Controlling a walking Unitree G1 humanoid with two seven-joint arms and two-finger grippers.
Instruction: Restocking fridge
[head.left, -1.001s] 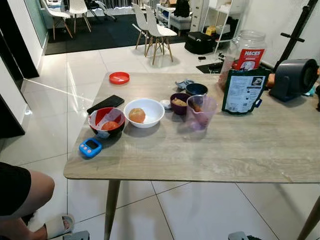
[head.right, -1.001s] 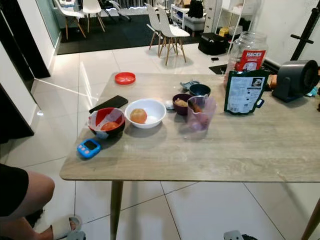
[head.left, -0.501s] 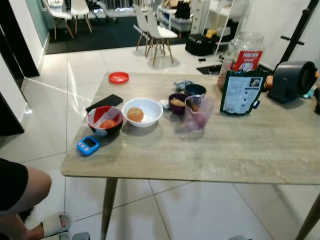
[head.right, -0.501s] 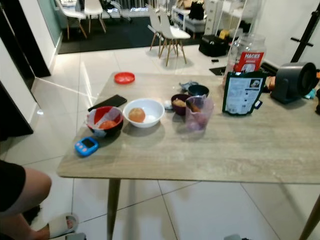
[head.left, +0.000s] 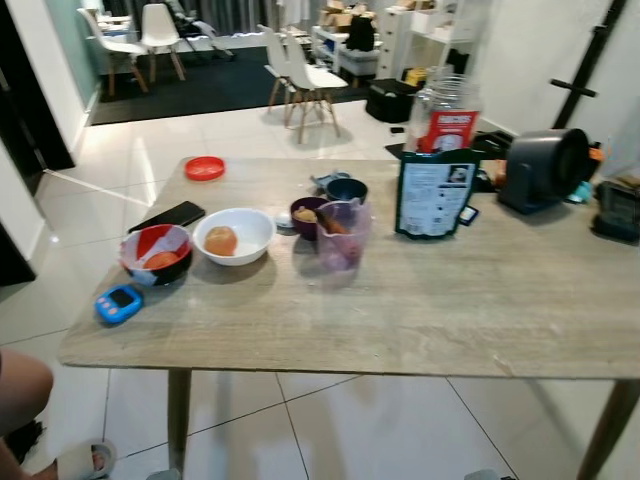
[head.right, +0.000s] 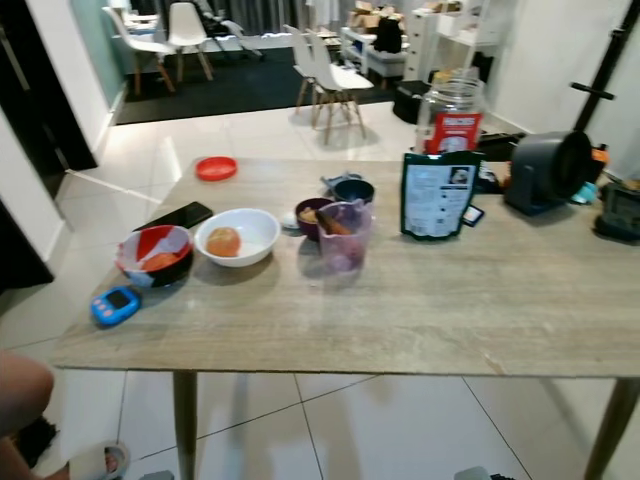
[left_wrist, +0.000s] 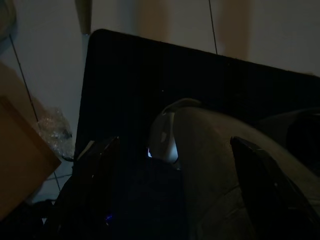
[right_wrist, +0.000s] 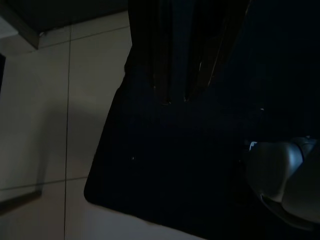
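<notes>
Wood-grain table (head.left: 420, 310): white bowl (head.left: 234, 235) holds orange fruit; both arms idle, finger state cannot tell.

Head views slightly blurred; pouch (head.left: 432, 194) print unreadable. Surface (head.left: 480, 310) cut off at its right edge. Person's knee (head.right: 20, 390) cropped. Wrist views too dark.

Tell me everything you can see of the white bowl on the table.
The white bowl is round, glossy and looks ceramic. It stands upright on the wooden table, near its left end, between the red bowl and the purple cup, apart from both. One round orange food item lies inside. A black phone lies just behind the red bowl.
</notes>
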